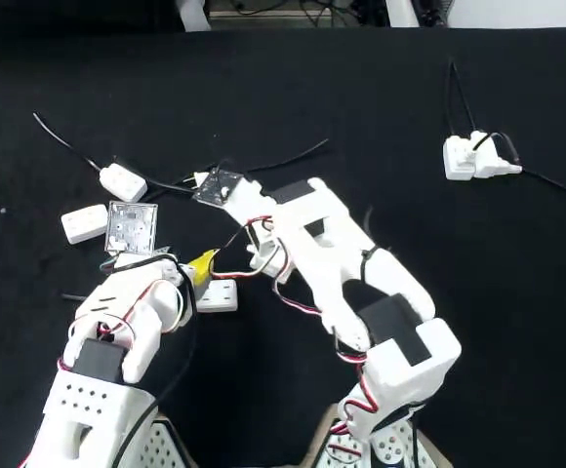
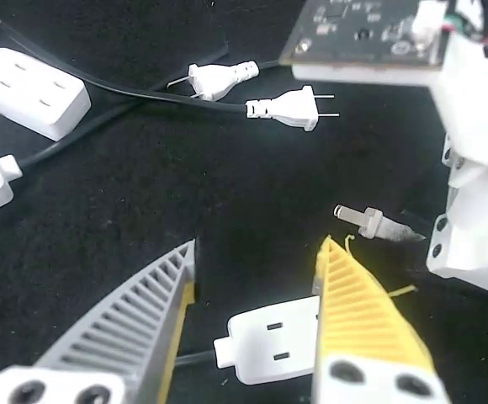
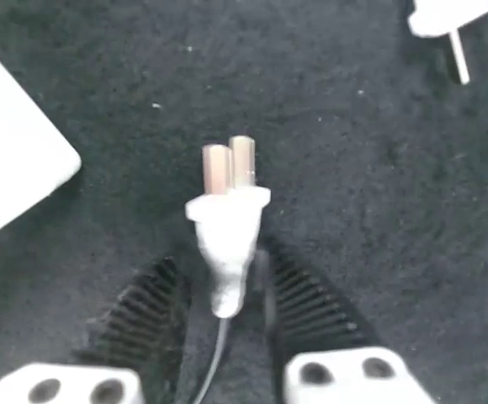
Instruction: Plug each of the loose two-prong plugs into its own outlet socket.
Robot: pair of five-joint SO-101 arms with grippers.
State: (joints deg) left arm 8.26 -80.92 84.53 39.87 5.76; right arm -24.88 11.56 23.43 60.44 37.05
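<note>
A plug [image 3: 225,231] lies between the right gripper's [image 3: 221,263] closing fingers, prongs pointing away from the wrist, with bare black tabletop [image 1: 381,88] ahead of them. Close beside it, the left gripper [image 2: 258,246] has its fingers part open to either side of the near socket [image 2: 269,341]. Beyond lie one loose plug [image 2: 219,77] and a second loose plug [image 2: 294,108], side by side. Two spare sockets [image 1: 85,223] [image 1: 122,181] sit on the left. Open room stretches right toward the far socket [image 1: 464,158], which has a plug in it.
</note>
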